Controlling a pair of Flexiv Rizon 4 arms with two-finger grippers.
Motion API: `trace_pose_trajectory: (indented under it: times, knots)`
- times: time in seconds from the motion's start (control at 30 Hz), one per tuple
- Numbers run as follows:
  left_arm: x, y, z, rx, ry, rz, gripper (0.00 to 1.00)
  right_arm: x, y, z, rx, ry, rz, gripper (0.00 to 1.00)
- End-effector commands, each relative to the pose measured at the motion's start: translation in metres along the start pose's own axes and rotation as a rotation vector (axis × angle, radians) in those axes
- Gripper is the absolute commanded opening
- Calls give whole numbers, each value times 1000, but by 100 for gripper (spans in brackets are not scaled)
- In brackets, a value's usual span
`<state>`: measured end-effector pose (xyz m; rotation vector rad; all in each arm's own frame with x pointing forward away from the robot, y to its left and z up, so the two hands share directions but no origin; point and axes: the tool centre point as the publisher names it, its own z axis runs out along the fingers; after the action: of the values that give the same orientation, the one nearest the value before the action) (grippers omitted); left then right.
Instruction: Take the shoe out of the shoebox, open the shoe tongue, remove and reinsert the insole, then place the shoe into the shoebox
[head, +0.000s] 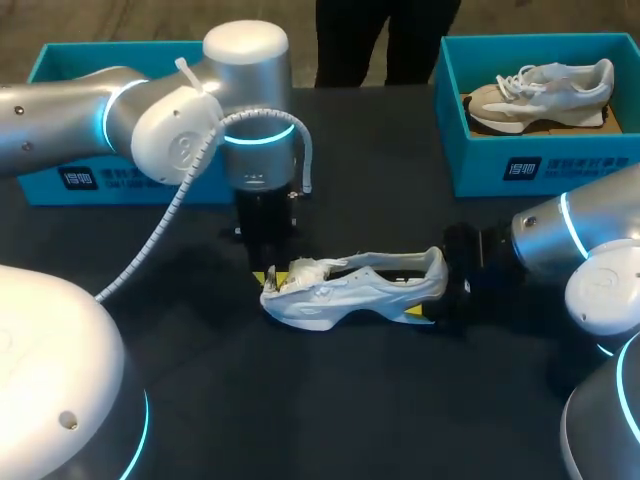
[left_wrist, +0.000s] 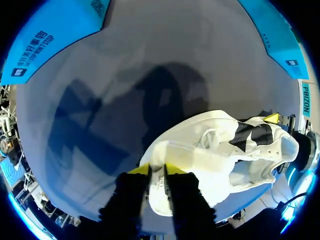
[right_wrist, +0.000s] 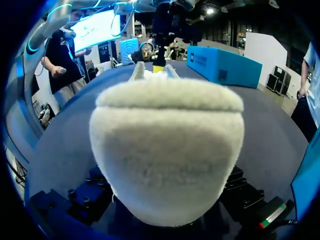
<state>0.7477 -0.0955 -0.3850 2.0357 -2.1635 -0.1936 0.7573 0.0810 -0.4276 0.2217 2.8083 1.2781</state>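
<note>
1. A white low-top sneaker (head: 350, 290) with a fuzzy cream heel is sitting upright on its sole in the middle of the dark counter (head: 330, 400). It is lying outside both boxes, with its toe towards the left arm's side and its heel towards the right arm's side.
2. The left gripper (head: 270, 276) is pointing straight down onto the front end of the sneaker. In the left wrist view its fingers are standing narrow (left_wrist: 157, 170), pinching a white fold of the sneaker's (left_wrist: 215, 155) front upper between the yellow tips. That fold is the tongue.
3. The right gripper (head: 436, 286) is lying low and slanting down over the counter, clamping the sneaker's heel from two sides. One yellow tip is showing against the near side of the sole in the head view. In the right wrist view the fuzzy heel (right_wrist: 167, 150) is sitting between the black finger bases and hiding the tips.
4. A teal cardboard shoebox (head: 480, 165) is standing at the counter's far right corner, well apart from the sneaker. It is holding a second grey-and-white shoe (head: 540, 95) lying on its side.
5. Another teal shoebox (head: 55, 65) is standing at the far left, partly hidden behind the left arm.
</note>
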Motion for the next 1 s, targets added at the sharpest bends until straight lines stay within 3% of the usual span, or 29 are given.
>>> trace_pose_trajectory:
  times: [0.03,0.27,0.5,1.0]
  knots:
    - [-7,5,-4,25,19,-2,97,-4,-5,3,2,-3,0,0]
    - [-6,8,-28,106,80,55,100,-4,-5,3,2,-3,0,0]
    - [-3,-4,-61,192,137,236,100,-4,-5,3,2,-3,0,0]
    - [33,-41,-129,239,-48,1009,100,-4,-5,3,2,-3,0,0]
